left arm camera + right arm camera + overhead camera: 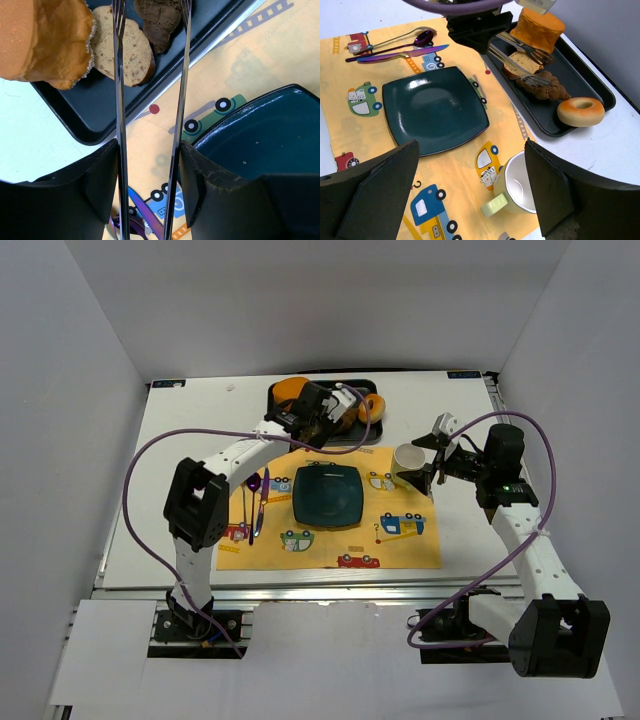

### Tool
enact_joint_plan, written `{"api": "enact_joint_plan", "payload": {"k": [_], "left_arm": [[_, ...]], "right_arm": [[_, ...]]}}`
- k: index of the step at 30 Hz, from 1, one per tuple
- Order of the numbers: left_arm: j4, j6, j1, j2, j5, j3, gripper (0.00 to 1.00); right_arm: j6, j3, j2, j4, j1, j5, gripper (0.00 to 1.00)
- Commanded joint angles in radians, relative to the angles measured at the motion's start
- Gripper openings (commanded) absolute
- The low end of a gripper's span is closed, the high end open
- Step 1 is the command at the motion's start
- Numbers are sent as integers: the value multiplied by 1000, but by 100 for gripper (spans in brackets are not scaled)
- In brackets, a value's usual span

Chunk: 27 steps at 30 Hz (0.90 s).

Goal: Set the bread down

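Note:
A slice of brown bread [135, 52] lies in the black tray [75, 115], between an orange loaf [45, 40] and a dark brown piece [160, 20]. My left gripper [149, 170] is shut on metal tongs [120, 100]. The tong arms stand apart, one tip over the bread slice and the other over the brown piece. In the top view the left gripper [318, 412] hangs over the tray [375, 435]. My right gripper [470, 185] is open and empty above a pale green cup [525, 187]. The slice also shows in the right wrist view [522, 61].
A dark teal square plate [328, 495] sits mid-placemat [400, 550], right beside the tray. A doughnut [580, 111] lies at the tray's right end. A purple spoon and knife [400, 45] lie left of the plate. The cup [408, 460] stands right of the plate.

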Motion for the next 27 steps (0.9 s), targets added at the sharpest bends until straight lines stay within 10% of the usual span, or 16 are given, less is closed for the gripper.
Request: {"api": "enact_joint_plan", "payload": {"k": [1,27], "left_arm": [[16,10,-7,3,11,25,59],[-10,-39,-7,95,-15,91,60]], "right_arm": [[10,-6,3,41,-5,-22,89],[33,-15,3,59,-5,-36,89]]}}
